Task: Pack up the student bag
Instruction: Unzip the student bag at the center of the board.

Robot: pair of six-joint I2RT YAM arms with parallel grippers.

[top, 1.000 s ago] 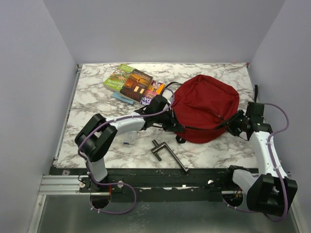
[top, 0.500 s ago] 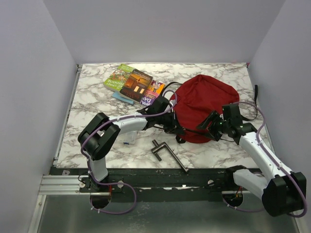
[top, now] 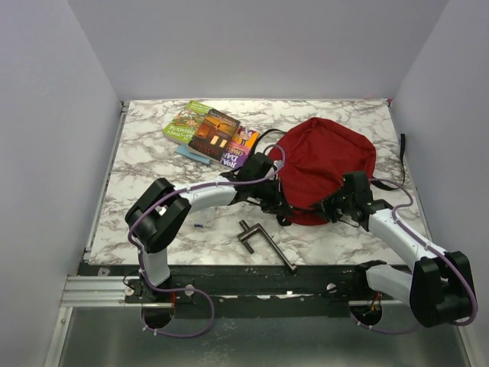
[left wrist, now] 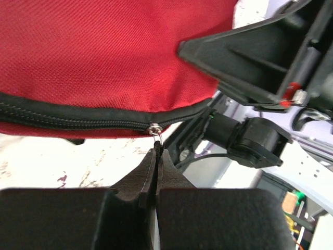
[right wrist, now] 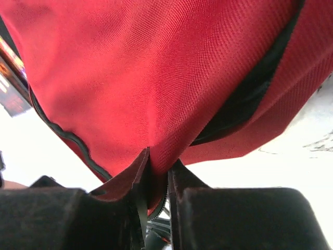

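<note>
The student bag (top: 325,164), a dark-red fabric backpack, lies at the right middle of the marble table. My left gripper (top: 284,208) is at its near-left edge, shut on the small metal zipper pull (left wrist: 155,136) at the end of the black zipper (left wrist: 78,121). The left wrist view shows the pull ring pinched between my left gripper's tips (left wrist: 157,151). My right gripper (top: 330,210) is at the bag's near edge, just right of the left one. In the right wrist view my right gripper (right wrist: 157,169) is shut on a fold of red fabric (right wrist: 156,78) beside the zipper.
A stack of colourful books (top: 210,134) lies at the back left, next to the bag. A dark metal L-shaped tool (top: 263,241) lies near the front edge. A small clear item (top: 199,225) sits beside the left arm. Black straps (top: 403,145) trail off the bag's right side.
My right arm has swung left from the bag's right side to its near edge, and its jaws have closed on the fabric. The left gripper has kept its hold and edged slightly toward the table's front.
</note>
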